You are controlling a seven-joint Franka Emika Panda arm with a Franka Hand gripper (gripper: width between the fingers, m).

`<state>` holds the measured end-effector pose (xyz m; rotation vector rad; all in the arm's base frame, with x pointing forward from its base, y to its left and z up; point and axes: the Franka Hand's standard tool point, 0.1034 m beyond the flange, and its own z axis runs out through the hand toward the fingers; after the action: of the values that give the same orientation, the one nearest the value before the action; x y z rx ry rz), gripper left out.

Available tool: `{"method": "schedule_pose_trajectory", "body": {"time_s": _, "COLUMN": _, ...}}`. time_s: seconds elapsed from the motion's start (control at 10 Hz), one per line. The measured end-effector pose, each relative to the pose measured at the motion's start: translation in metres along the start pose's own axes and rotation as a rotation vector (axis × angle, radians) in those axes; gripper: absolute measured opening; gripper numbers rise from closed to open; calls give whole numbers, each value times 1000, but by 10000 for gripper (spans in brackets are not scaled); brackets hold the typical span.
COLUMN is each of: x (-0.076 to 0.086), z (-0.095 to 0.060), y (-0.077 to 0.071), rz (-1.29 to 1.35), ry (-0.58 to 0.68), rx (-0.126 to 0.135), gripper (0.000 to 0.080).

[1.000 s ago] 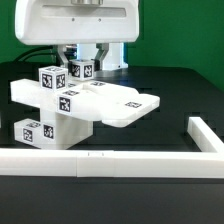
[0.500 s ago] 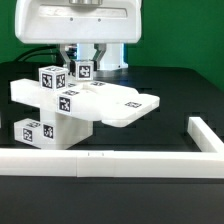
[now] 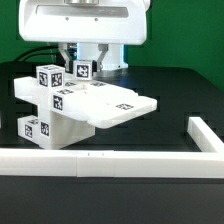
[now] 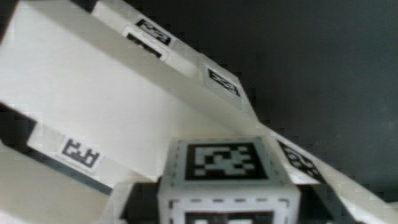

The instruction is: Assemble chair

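The partly joined chair (image 3: 100, 105) lies on the black table: a flat white slab (image 3: 125, 101) with tagged blocky parts stacked at the exterior view's left. Two tagged blocks stick up from it, one (image 3: 48, 76) further left and one (image 3: 81, 69) right under the arm. My gripper (image 3: 80, 60) comes down from above and is shut on that second block. In the wrist view the same block (image 4: 222, 160) fills the space between my dark fingers (image 4: 150, 198), gripper (image 4: 226, 205) shut on it, with the long tagged slab (image 4: 125, 95) beyond.
A long low white border rail (image 3: 90, 162) runs along the near side and turns back at the exterior view's right (image 3: 205, 133). The arm's white body (image 3: 85, 22) hangs over the back of the table. A green wall stands behind.
My jaws have closed on the tagged block. The chair assembly has shifted slightly toward the exterior view's left and turned a little.
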<state>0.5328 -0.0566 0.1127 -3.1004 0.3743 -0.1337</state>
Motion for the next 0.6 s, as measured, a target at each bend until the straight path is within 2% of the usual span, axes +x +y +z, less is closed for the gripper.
{"method": "schedule_pose_trajectory", "body": {"time_s": 0.6, "x": -1, "z": 0, "y": -6, "rz": 619, "ry": 41, "rx": 58, "gripper": 284}}
